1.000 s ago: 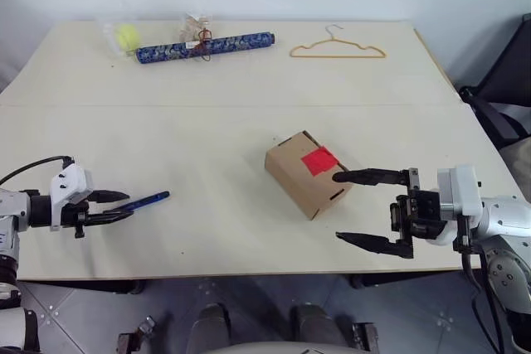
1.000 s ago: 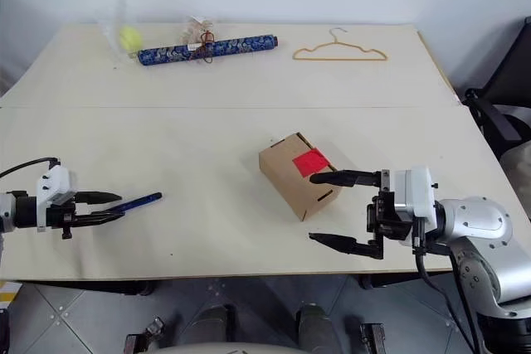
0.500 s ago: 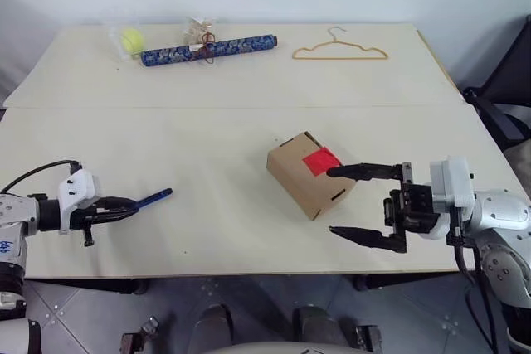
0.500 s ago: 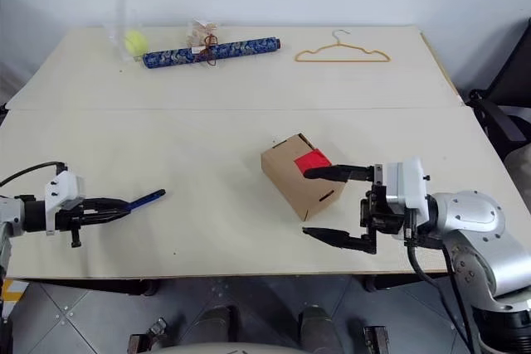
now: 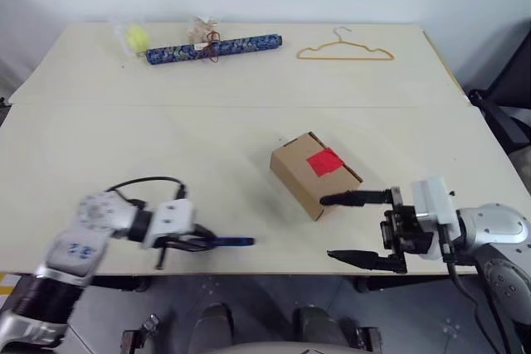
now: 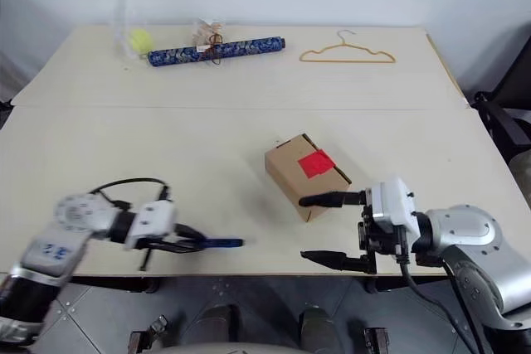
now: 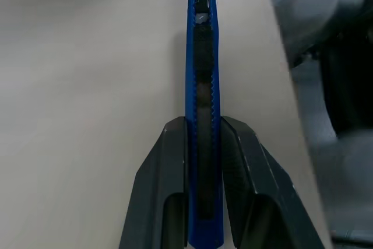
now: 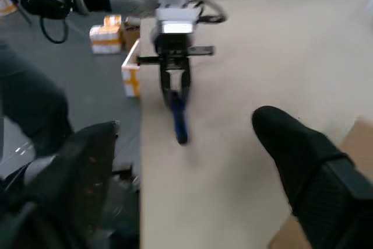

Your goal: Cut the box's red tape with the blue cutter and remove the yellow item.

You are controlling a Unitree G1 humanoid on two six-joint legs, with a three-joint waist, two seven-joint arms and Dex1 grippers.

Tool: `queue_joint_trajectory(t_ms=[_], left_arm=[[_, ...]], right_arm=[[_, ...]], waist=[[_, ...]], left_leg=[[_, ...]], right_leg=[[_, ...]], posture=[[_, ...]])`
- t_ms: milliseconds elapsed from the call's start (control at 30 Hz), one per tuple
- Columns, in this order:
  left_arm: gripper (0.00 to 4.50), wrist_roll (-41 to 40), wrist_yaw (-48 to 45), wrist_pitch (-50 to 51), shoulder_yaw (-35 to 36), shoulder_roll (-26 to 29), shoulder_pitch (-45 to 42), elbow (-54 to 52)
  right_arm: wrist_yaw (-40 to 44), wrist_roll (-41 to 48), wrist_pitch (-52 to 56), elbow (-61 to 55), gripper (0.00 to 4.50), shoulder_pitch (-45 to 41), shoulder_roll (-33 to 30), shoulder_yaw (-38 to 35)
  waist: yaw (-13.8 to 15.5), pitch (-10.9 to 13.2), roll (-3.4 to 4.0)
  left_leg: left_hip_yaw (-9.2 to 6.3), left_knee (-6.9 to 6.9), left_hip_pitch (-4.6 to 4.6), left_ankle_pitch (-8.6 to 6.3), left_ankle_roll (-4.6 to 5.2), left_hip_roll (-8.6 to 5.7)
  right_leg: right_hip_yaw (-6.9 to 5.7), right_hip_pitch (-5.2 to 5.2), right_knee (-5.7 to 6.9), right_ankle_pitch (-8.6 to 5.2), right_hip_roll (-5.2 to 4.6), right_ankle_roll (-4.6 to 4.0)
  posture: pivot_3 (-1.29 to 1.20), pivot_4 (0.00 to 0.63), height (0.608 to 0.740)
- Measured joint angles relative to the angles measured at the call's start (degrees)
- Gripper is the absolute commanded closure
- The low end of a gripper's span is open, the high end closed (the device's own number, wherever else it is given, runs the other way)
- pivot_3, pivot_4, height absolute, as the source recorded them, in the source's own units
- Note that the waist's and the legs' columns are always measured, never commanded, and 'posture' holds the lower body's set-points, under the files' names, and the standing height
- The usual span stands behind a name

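Left gripper (image 5: 197, 240), clamped on the blue cutter (image 5: 231, 241), has swung in from the table's left edge toward the middle; the tip now points at the right gripper but is well apart from it. Right gripper (image 5: 355, 228) has dropped slightly, jaws open about as wide as a second ago, upper finger clear of the box's near-right side. Red tape (image 5: 324, 161) sits uncut on top, flaps shut. Cutter is now on approach; right hand looks set to take hold of the cutter's front end.
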Motion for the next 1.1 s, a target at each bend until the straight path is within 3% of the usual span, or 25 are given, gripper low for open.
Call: queue_joint_trajectory(t_ms=[167,300,533,867,1100], left_arm=[[4.05,3.9,5.8,15.4,-9.9,-6.5,-6.4,-7.5],[4.05,5.2,8.7,23.4,-13.6,-7.9,-8.4,-11.3],[4.05,7.3,12.2,30.1,-19.0,-11.1,-12.3,-12.7],[4.05,9.1,14.2,32.7,-22.4,-11.9,-14.7,-13.3],[4.05,9.2,15.1,33.9,-23.0,-12.5,-14.8,-13.5]], right_arm=[[-1.7,-7.8,0.1,1.2,3.12,0.9,-1.6,4.7],[-3.3,-11.5,0.2,1.5,4.49,0.9,-1.6,7.4],[-5.7,-20.8,1.8,7.0,4.49,-4.4,0.2,18.1],[-6.9,-23.9,2.4,9.9,4.49,-8.6,4.6,21.9],[-6.9,-25.0,3.7,11.0,4.49,-10.5,7.2,23.9]], waist=[[0.1,0.0,-0.02],[0.1,0.0,-0.02],[0.9,0.0,-0.02],[1.6,0.0,-0.06],[1.4,-0.1,-0.12]], left_leg=[[0.06,0.07,0.01,0.02,-0.04,-0.03],[0.05,0.00,0.06,0.11,-0.20,-0.02],[0.09,0.26,0.05,0.04,-0.08,-0.10],[0.11,0.51,0.27,-0.16,0.27,-0.09],[0.21,0.42,0.81,-0.32,0.43,-0.07]], right_leg=[[0.18,-0.01,-0.03,0.03,0.03,0.06],[0.33,-0.04,-0.04,0.03,0.10,0.05],[0.46,0.18,-0.35,0.19,0.07,0.18],[0.47,0.65,-0.61,0.36,0.07,0.15],[0.54,1.25,-0.93,0.16,0.05,-0.46]], posture=[[0.00,0.150,0.740],[0.00,0.150,0.740],[0.00,0.150,0.740],[0.00,0.150,0.740],[0.00,0.150,0.740]])
